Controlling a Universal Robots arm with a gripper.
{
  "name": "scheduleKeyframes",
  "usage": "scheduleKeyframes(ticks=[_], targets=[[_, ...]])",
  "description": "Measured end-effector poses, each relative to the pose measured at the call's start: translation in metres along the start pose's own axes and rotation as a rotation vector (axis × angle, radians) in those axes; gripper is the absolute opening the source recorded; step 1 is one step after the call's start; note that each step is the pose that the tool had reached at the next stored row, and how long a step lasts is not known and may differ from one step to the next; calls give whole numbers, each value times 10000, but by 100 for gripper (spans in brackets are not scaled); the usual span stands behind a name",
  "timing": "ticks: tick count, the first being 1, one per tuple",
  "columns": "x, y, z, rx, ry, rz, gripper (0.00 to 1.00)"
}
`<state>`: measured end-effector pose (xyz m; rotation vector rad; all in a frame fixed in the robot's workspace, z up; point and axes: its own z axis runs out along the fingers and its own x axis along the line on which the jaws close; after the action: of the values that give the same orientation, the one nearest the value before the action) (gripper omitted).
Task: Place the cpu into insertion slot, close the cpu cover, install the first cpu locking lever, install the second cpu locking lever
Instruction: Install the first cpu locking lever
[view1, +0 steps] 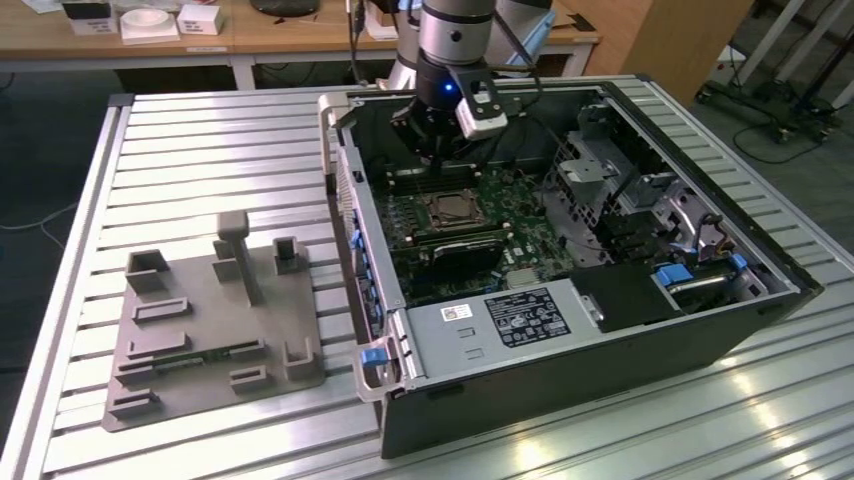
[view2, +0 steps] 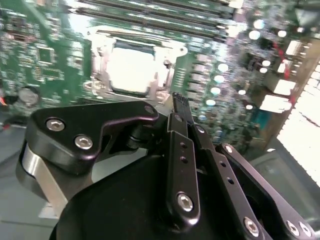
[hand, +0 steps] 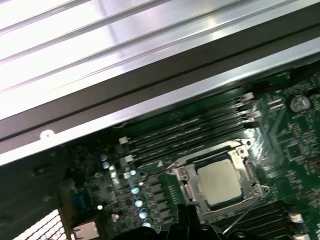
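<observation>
The cpu (hand: 219, 182) (view2: 131, 70) lies flat in the insertion slot (hand: 186, 176) on the green motherboard, silvery top up. The cpu cover (hand: 250, 172) (view2: 100, 55) is a silver frame lying down around the chip. A thin wire lever (hand: 242, 216) runs beside the socket; I cannot tell whether it is latched. My gripper (view2: 179, 102) hangs above the board just beside the socket with its black fingers pressed together and nothing between them. In the exterior view the gripper (view1: 430, 150) is inside the open case, a little behind the socket (view1: 454, 210).
The open computer case (view1: 360, 260) has tall walls around the board. Long black memory slots (hand: 190, 132) lie beside the socket. A drive cage (view1: 601, 170) stands at the exterior view's right. A grey fixture plate (view1: 200, 330) sits on the ribbed metal table.
</observation>
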<state>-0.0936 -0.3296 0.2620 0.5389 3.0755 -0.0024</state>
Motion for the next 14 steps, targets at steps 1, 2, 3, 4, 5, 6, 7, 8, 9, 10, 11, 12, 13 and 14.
scheduleKeyframes(ticks=[1, 2, 3, 4, 5, 6, 7, 8, 9, 10, 11, 12, 13, 14], targets=[[35, -13, 1, -5, 2, -6, 10], [56, -20, 2, -15, 5, -35, 10], [65, -23, 5, -28, 9, -105, 10], [70, -24, 9, -41, 12, -204, 10], [71, -25, 12, -50, 15, -337, 10], [72, -26, 15, -62, 21, -494, 10], [73, -26, 20, -75, 25, -637, 10], [75, -27, 26, -83, 26, -768, 10], [81, -29, 28, -84, 27, -871, 10], [89, -32, 30, -85, 28, -948, 10], [104, -37, 32, -86, 28, -1000, 10], [122, -44, 34, -89, 28, -1037, 10], [143, -51, 35, -88, 28, -1061, 10], [169, -60, 36, -89, 28, -1072, 10]])
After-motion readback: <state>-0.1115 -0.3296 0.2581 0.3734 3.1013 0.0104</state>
